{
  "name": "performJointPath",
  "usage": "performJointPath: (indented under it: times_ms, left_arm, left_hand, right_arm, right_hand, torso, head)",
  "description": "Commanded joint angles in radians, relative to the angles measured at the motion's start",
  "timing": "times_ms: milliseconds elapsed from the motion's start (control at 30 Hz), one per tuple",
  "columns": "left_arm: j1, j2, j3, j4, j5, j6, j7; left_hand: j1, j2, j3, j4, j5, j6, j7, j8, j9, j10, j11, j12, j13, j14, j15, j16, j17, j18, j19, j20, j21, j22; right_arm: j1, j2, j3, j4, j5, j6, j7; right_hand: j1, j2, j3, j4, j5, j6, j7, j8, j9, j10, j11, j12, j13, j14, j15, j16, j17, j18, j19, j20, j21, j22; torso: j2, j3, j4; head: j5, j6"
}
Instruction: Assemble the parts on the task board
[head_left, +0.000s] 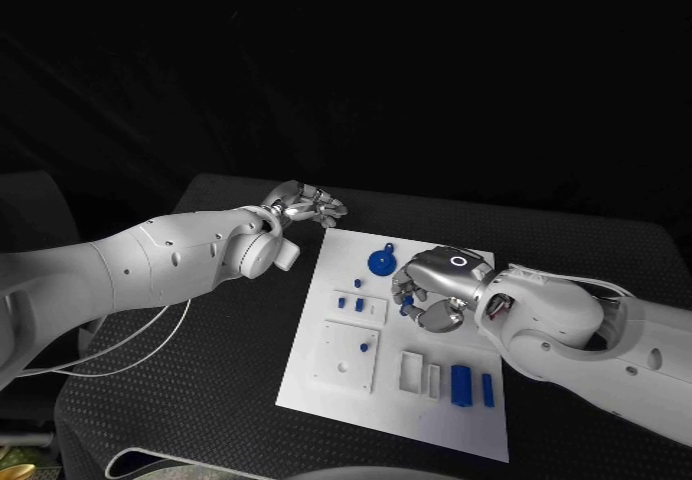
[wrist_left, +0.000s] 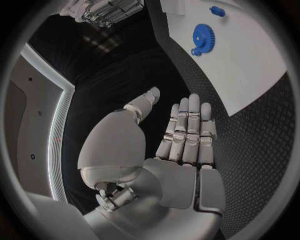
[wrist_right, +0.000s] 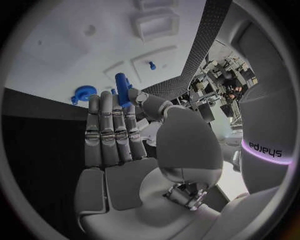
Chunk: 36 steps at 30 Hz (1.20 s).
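Observation:
The white task board (head_left: 346, 390) lies in the middle of the black table. My right hand (head_left: 437, 293) hovers over the board's middle and pinches a blue cylindrical part (wrist_right: 122, 88) between thumb and fingers. A blue gear (head_left: 382, 263) lies on the board's far part, just beyond that hand; the blue gear (wrist_left: 202, 36) shows again from the left wrist and the blue gear (wrist_right: 83, 93) from the right wrist. My left hand (head_left: 304, 206) hangs over the bare table off the board's far left corner. The left hand's fingers (wrist_left: 186, 131) are straight and hold nothing.
Three small blue pegs (head_left: 351, 302) stand left of my right hand, and another peg (head_left: 362, 347) sits on a square plate nearer the front. Two blue bars (head_left: 472, 386) lie at the board's near right. A white cable (head_left: 137, 340) trails over the table at the left.

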Motion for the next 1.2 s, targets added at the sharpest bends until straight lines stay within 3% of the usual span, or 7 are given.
performJointPath:
  times_ms: [33,167,400,567,767,900,1200]
  left_arm:
    - [0.001,0.009,0.001,-0.005,0.006,0.012,0.007]
    - [0.001,0.014,0.001,-0.013,0.006,0.009,0.008]
    - [0.001,0.022,0.001,-0.027,0.007,0.004,0.009]
    - [0.001,0.032,0.001,-0.030,0.009,0.004,0.009]
    - [0.001,0.040,0.001,-0.030,0.009,0.005,0.008]
    - [0.001,0.047,0.001,-0.031,0.009,0.008,0.008]
    - [0.001,0.049,0.001,-0.030,0.009,0.009,0.007]
  left_hand:
    - [-0.002,0.004,-0.001,0.005,0.000,-0.010,0.000,-0.006,-0.001,0.003,0.001,0.001,-0.001,0.009,0.000,-0.007,0.002,0.015,0.005,0.002,-0.006,0.001]
    - [-0.001,0.005,-0.001,0.005,0.000,-0.010,0.000,-0.006,-0.001,0.003,0.001,0.001,-0.001,0.009,0.000,-0.007,0.002,0.015,0.005,0.002,-0.006,0.001]
    - [0.000,0.005,-0.001,0.004,0.000,-0.010,0.000,-0.006,-0.001,0.003,0.001,0.002,-0.001,0.010,-0.001,-0.008,0.003,0.015,0.005,0.001,-0.006,0.002]
    - [0.000,0.005,-0.001,0.004,0.000,-0.009,-0.001,-0.005,-0.001,0.004,0.000,0.002,-0.002,0.010,-0.001,-0.009,0.004,0.015,0.005,0.002,-0.007,0.002]
    - [0.001,0.005,-0.001,0.004,0.000,-0.009,-0.001,-0.005,-0.001,0.004,0.000,0.002,-0.002,0.010,-0.001,-0.009,0.005,0.015,0.006,0.002,-0.007,0.002]
    - [0.001,0.005,-0.001,0.004,0.000,-0.009,-0.001,-0.005,-0.001,0.004,0.000,0.002,-0.002,0.010,-0.001,-0.010,0.005,0.015,0.006,0.002,-0.008,0.002]
    - [0.001,0.005,-0.001,0.004,0.000,-0.009,-0.001,-0.005,-0.001,0.004,0.000,0.002,-0.002,0.010,0.000,-0.010,0.006,0.015,0.006,0.002,-0.008,0.003]
  right_arm:
    - [-0.003,0.036,0.000,-0.004,0.001,-0.013,0.000]
    - [-0.019,0.072,0.000,-0.014,-0.004,-0.019,0.000]
    - [-0.071,0.153,-0.002,-0.045,-0.043,-0.016,0.017]
    - [-0.112,0.188,-0.002,-0.062,-0.048,-0.020,0.022]
    - [-0.144,0.211,-0.008,-0.081,-0.055,-0.025,0.028]
    - [-0.158,0.224,-0.008,-0.092,-0.055,-0.026,0.031]
    - [-0.174,0.237,-0.012,-0.112,-0.055,-0.022,0.031]
  right_hand:
    - [0.000,0.010,-0.006,0.000,0.007,0.005,0.000,0.005,0.002,0.057,-0.049,0.004,0.047,0.008,0.000,0.006,0.001,0.013,0.010,0.000,0.007,0.022]
    - [0.000,0.010,-0.006,0.000,0.007,0.004,0.000,0.005,0.002,0.057,-0.049,0.004,0.047,0.008,0.000,0.006,0.001,0.013,0.010,0.000,0.007,0.022]
    - [0.001,0.010,-0.006,-0.003,0.007,0.004,0.000,0.005,0.003,0.057,-0.049,0.003,0.048,0.008,0.000,0.005,0.002,0.013,0.009,0.000,0.007,0.021]
    - [0.001,0.010,-0.006,-0.004,0.007,0.004,0.000,0.005,0.003,0.057,-0.049,0.003,0.048,0.008,0.000,0.005,0.003,0.013,0.010,0.000,0.007,0.021]
    - [0.001,0.011,-0.006,-0.005,0.007,0.004,0.000,0.005,0.004,0.057,-0.049,0.003,0.049,0.008,0.000,0.005,0.003,0.013,0.010,0.000,0.007,0.021]
    - [0.001,0.011,-0.006,-0.005,0.007,0.004,0.000,0.005,0.004,0.057,-0.049,0.003,0.049,0.008,0.000,0.005,0.003,0.013,0.010,0.000,0.007,0.021]
    - [0.001,0.012,-0.006,-0.006,0.007,0.004,0.000,0.005,0.005,0.057,-0.049,0.003,0.049,0.008,0.000,0.004,0.004,0.013,0.010,0.000,0.007,0.021]
  torso:
    - [0.000,0.0000,0.0004]
    - [-0.001,-0.0005,0.0017]
    - [0.000,0.0008,-0.0012]
    - [0.001,0.0015,0.0027]
    - [0.001,0.0010,0.0017]
    - [0.002,0.0028,0.0005]
    - [0.001,0.0017,-0.0007]
  head:
    - [0.007,-0.001]
    - [0.015,-0.004]
    - [0.036,-0.009]
    - [0.050,-0.016]
    - [0.070,-0.025]
    - [0.089,-0.033]
    - [0.111,-0.039]
